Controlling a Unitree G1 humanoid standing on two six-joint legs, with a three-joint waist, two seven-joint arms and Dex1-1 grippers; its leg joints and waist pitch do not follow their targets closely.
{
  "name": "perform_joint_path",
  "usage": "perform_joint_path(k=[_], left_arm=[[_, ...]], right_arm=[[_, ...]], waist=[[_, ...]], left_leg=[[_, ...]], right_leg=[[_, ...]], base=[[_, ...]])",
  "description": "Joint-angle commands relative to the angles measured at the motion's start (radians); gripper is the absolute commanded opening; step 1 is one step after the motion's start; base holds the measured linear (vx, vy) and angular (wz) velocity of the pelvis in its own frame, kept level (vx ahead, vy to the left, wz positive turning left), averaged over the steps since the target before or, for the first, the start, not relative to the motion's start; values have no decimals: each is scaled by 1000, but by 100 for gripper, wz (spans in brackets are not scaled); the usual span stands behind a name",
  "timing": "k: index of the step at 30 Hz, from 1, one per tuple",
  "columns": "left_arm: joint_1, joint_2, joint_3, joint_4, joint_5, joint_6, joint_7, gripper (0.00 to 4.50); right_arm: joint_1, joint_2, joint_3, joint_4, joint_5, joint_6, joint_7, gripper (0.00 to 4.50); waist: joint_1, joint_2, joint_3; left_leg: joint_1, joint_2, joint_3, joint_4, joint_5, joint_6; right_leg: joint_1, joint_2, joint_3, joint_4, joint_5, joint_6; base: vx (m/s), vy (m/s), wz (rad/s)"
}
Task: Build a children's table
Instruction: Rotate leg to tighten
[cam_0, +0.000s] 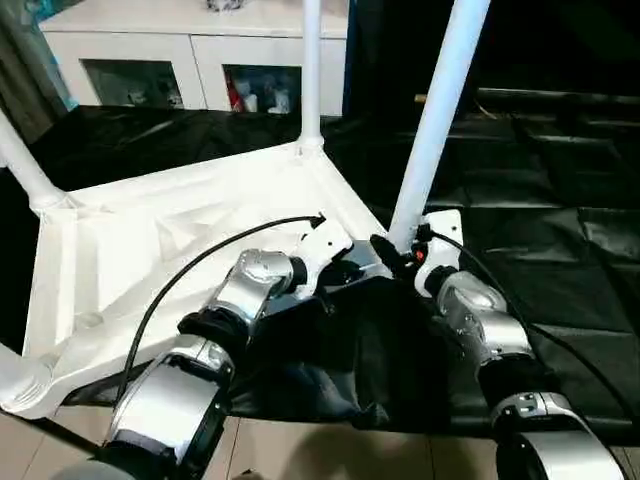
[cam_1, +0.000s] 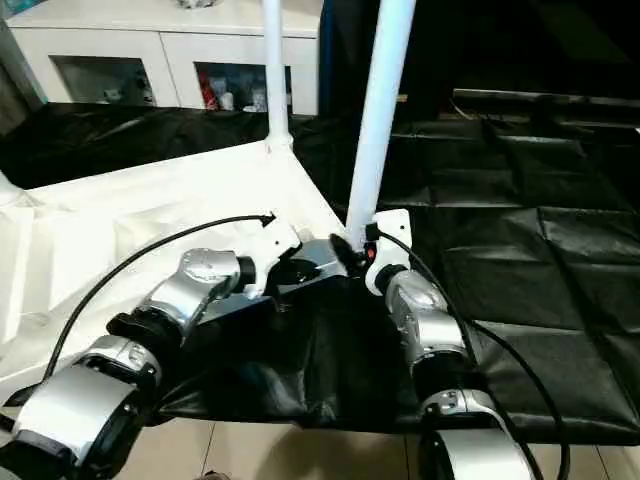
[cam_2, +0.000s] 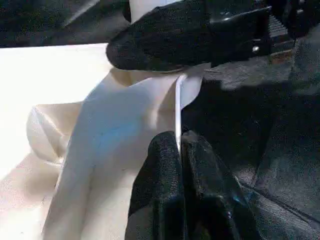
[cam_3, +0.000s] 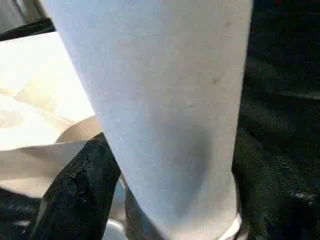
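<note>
My left tool (cam_2: 179, 150) pinches the tabletop (cam_0: 180, 240) rim, steadying it, while my right tool (cam_0: 395, 250) clamps the leg (cam_0: 435, 120) upright over its near-right socket.

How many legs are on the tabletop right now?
4. One at the far corner, one at the left corner, one at the near-left corner, mostly cropped, and one at the right corner, held by the right end effector.

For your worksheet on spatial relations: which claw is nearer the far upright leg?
Right. The left claw pinches the tabletop's edge slightly farther from the far leg; the right claw grips the near leg.
</note>
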Motion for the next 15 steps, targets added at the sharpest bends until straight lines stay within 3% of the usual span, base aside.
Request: perform_joint_path(k=[1,5,7,8,10,11,12,15], left_arm=[[13,-22,-15,-41,-43,-51,-93,0],[34,34,-31,-64,-42,-72,-181,0],[48,64,-36,-81,-45,-79,-245,0],[50,68,-37,-83,-46,-80,-254,0],[69,103,-44,-108,-56,-78,-346,0],[73,110,-46,-115,-61,-77,-367,0],[81,122,-49,-128,-68,-71,-404,0],[107,157,-64,-173,-87,-50,-517,0]], right_arm=[[16,32,109,-20,-5,20,146,371],[39,-55,142,-51,-12,5,291,377],[48,-103,146,-73,-6,7,366,377],[49,-109,147,-77,-4,7,377,377],[61,-160,146,-115,11,16,462,377],[63,-170,146,-123,14,19,479,377],[69,-189,147,-140,22,25,510,377],[98,-251,163,-192,42,50,622,377]], waist=[[10,-23,-56],[14,-21,-56],[18,-12,-56],[19,-15,-55],[22,-4,-57],[22,-9,-57],[24,-4,-58],[31,-4,-59]], left_leg=[[3,65,-35,-69,-194,88],[6,70,-33,-67,-185,93],[7,73,-32,-68,-194,92],[6,75,-33,-69,-201,91],[8,75,-33,-69,-206,82],[7,76,-33,-70,-209,81],[9,76,-33,-69,-205,81],[10,78,-32,-68,-196,90]], right_leg=[[54,-89,57,-80,-300,-191],[49,-88,58,-78,-294,-199],[47,-85,59,-77,-286,-200],[47,-86,59,-75,-283,-203],[46,-86,60,-74,-273,-211],[49,-85,60,-73,-258,-215],[48,-86,60,-71,-246,-222],[49,-84,62,-64,-192,-239]], base=[[0,0,0],[0,0,0],[0,0,0],[0,0,0],[0,0,0],[0,0,0],[0,0,0],[0,0,0]])
